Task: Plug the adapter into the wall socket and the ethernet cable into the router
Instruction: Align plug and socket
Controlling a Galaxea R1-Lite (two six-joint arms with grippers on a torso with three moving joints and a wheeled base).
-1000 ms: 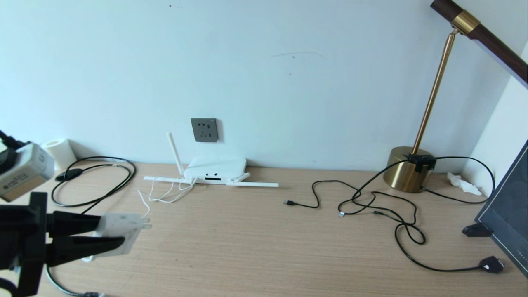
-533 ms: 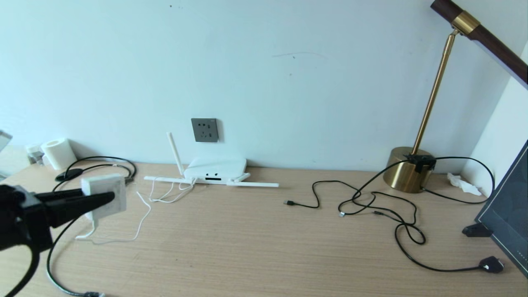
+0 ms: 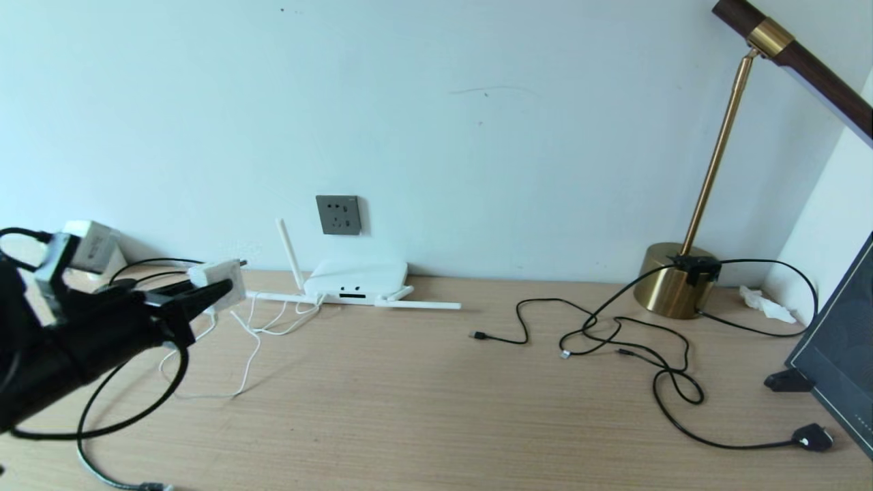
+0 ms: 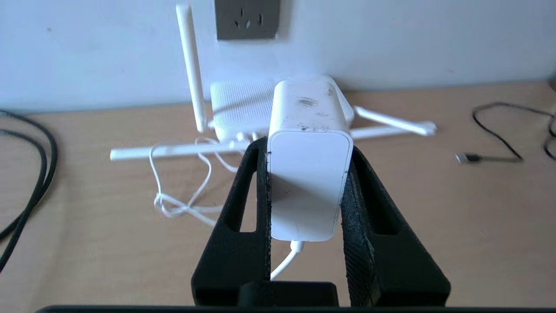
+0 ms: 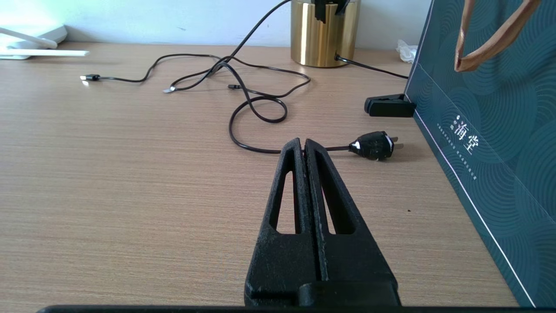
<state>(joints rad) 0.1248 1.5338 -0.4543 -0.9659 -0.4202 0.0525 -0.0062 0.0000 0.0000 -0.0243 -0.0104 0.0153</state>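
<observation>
The white adapter (image 3: 219,281) hangs above the desk with my left gripper (image 3: 213,294) shut on its sides, prongs toward the wall, left of the router (image 3: 356,278). In the left wrist view the adapter (image 4: 309,174) fills the gap between the fingers (image 4: 259,182), its thin white cord (image 4: 284,263) trailing down. The dark-grey wall socket (image 3: 337,215) sits on the wall above the router, farther right and higher than the adapter. The thick black ethernet cable (image 3: 157,261) loops on the desk at the far left. My right gripper (image 5: 303,142) rests shut and empty low over the desk.
A brass lamp base (image 3: 675,281) stands at the back right, with thin black cables (image 3: 614,334) spread before it and a black mains plug (image 3: 811,436) near the front. A dark green bag (image 3: 839,354) lines the right edge. One router antenna stands upright; the others lie flat on the desk.
My left gripper has carried the adapter away from the front edge, toward the wall and router. The white cord trails behind it. Nothing else has moved.
</observation>
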